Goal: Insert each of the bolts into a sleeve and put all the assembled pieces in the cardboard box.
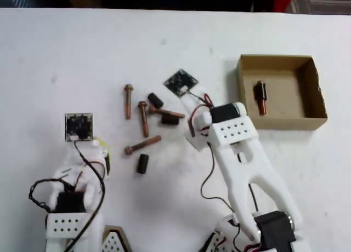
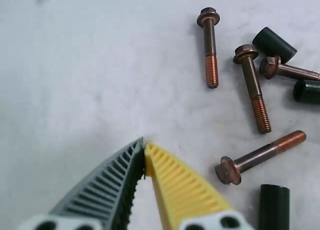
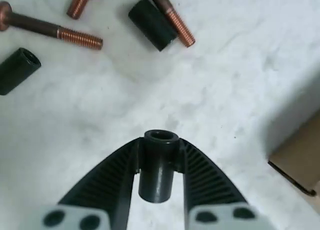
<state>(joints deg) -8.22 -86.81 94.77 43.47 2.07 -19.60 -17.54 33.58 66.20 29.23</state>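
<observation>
**A:** What is hidden from where you stand?

**B:** Looking down, each arm's wrist covers most of its own fingers. In the left wrist view, the frame edge cuts off one bolt's shaft and parts of two sleeves.

**A:** Start at the left.

**B:** The left gripper (image 2: pixel 144 146) sits low on the left of the white table (image 1: pixel 66 55). Its grey and yellow fingers are pressed together at the tips, holding nothing.

**A:** How many bolts?

**B:** Four loose copper-coloured bolts (image 1: pixel 143 119) lie clustered between the arms. A fifth is in the box.

**A:** And sleeves?

**B:** Three loose black sleeves (image 1: pixel 142 164) lie among the bolts. One touches the side of the rightmost bolt, which is not inside it. A fourth sleeve (image 3: pixel 159 165) is clamped lengthwise between the black fingers of the right gripper (image 3: pixel 159 144), its open bore towards the fingertips. That gripper is just right of the cluster.

**A:** The box?

**B:** One cardboard box (image 1: pixel 285 122) stands at the far right, well apart from the cluster. Inside lies one assembled piece (image 1: pixel 260 97), a bolt wearing a black sleeve.
</observation>
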